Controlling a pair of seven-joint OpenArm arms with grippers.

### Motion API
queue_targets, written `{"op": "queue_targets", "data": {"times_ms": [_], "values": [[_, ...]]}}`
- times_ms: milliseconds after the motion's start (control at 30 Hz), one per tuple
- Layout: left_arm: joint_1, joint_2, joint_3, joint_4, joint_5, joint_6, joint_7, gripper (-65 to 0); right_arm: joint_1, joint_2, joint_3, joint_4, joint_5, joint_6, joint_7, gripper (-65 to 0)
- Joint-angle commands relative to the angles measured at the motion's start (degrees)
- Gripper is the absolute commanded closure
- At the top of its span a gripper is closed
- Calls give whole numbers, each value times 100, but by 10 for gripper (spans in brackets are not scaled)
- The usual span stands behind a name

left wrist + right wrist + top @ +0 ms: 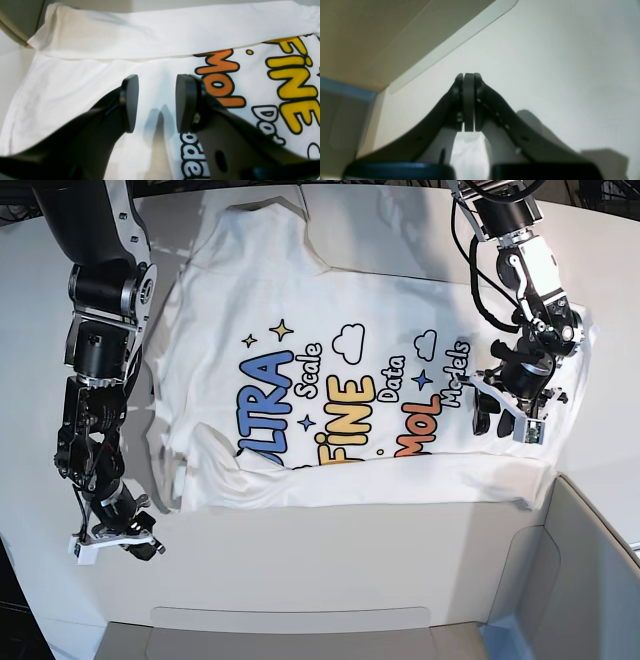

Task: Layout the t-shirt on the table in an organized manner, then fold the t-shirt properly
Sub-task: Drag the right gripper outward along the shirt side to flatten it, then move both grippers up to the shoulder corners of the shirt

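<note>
right hand (140,546): far left of the base view, well above bare desk (330,570), off the shirt's corner. Jaws pressed flat together in the wrist view (469,100), nothing pinched between them, just white surface beyond.

t-shirt (350,390): spread print-up across the middle of the desk, collar end toward the left side of the base view. Near long edge folded over onto itself in a band, covering the bottoms of the blue, yellow and orange letters. Same fold visible in the left wrist view (155,32) as a thick white strip lying over the print.

left hand (492,412): right side of the base view, hanging over the hem end of the shirt by the orange lettering. Pads (131,100) standing well apart, a clear gap between, only flat cloth and shadow showing through it (156,102). Not gripping anything; can't tell if the tips actually touch the fabric.

desk: plain white, bare around the shirt on all sides.
</note>
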Motion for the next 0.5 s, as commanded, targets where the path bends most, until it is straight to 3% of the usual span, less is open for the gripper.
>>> {"op": "queue_targets", "data": {"times_ms": [0, 100, 200, 333, 467], "values": [[-100, -51, 1, 102, -66, -6, -144, -255, 156, 39, -96, 84, 53, 80, -167, 0], [-100, -51, -8, 102, -66, -6, -144, -255, 51, 101, -413, 155, 53, 80, -1063, 0], [-100, -51, -16, 102, -66, -6, -144, -255, -354, 171, -694, 902, 53, 80, -1573, -30], [-91, -51, -8, 102, -66, -6, -144, -255, -1224, 206, -1441, 2643, 18, 80, -1617, -76], [-91, -51, -8, 102, -66, -6, -144, -255, -1540, 303, -1995, 3302, -378, 18, -1644, -77]]}}
